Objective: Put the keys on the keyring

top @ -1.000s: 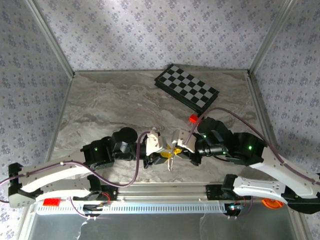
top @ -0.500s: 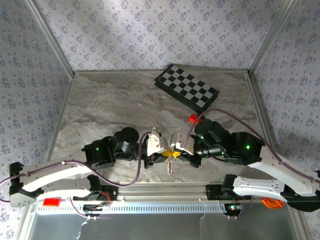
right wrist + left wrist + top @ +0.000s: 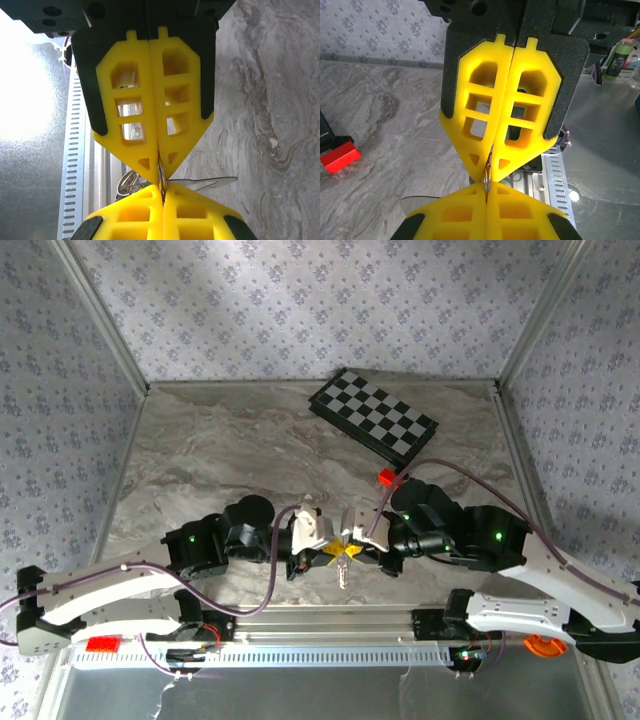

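My two grippers meet tip to tip above the table's near edge. The left gripper (image 3: 326, 548) and the right gripper (image 3: 357, 547) are both shut, and the thin grey keyring (image 3: 487, 173) stands edge-on, pinched between their yellow tips. From the left wrist, my own left gripper (image 3: 486, 192) is at the bottom and the right one's fingers (image 3: 470, 125) are above. From the right wrist, my right gripper (image 3: 162, 194) holds the keyring (image 3: 161, 175). A silver key (image 3: 215, 182) sticks out to the right, and looped metal (image 3: 127, 183) bunches on the left. A key (image 3: 342, 575) hangs below the tips.
A small red block (image 3: 385, 478) lies just behind the right gripper. A folded chessboard (image 3: 372, 417) sits at the back right. An orange plastic piece (image 3: 541, 647) lies off the table's front right corner. The slotted metal rail (image 3: 330, 652) runs along the near edge.
The two grippers have closed in tighter tip to tip, and the hanging key has dropped a little toward the near edge.
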